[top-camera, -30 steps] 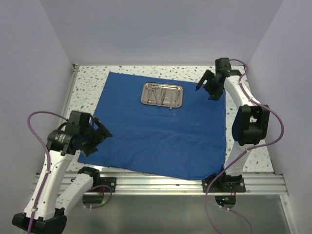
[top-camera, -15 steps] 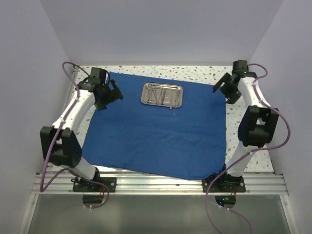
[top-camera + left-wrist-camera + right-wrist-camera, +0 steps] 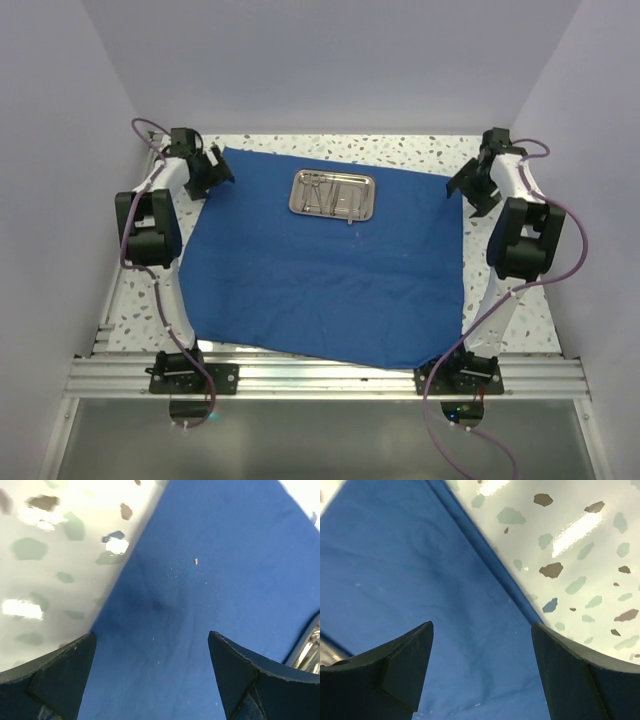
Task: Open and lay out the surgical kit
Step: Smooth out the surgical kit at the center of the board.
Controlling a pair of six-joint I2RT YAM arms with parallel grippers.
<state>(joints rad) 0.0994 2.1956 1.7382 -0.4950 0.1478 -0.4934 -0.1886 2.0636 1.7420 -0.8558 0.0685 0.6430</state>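
The royal-blue cloth wrap (image 3: 320,260) lies spread flat on the speckled table. The shiny steel tray (image 3: 333,195) sits on its far middle, with slim steel instruments (image 3: 330,196) inside. My left gripper (image 3: 214,176) is open over the cloth's far left corner. In the left wrist view the cloth (image 3: 200,580) lies under that gripper (image 3: 151,640), and the tray's rim (image 3: 306,647) shows at the right edge. My right gripper (image 3: 463,187) is open over the cloth's far right edge. In the right wrist view that gripper (image 3: 481,625) hangs above the cloth (image 3: 420,570) beside its hem.
The speckled tabletop (image 3: 150,240) shows bare strips left and right of the cloth, also in the wrist views (image 3: 55,555) (image 3: 570,550). Grey walls close in the back and both sides. A metal rail (image 3: 330,378) runs along the near edge.
My left arm swung from the near left up to the cloth's far left corner. My right gripper moved outward to the cloth's far right edge. Cloth and tray stayed put.
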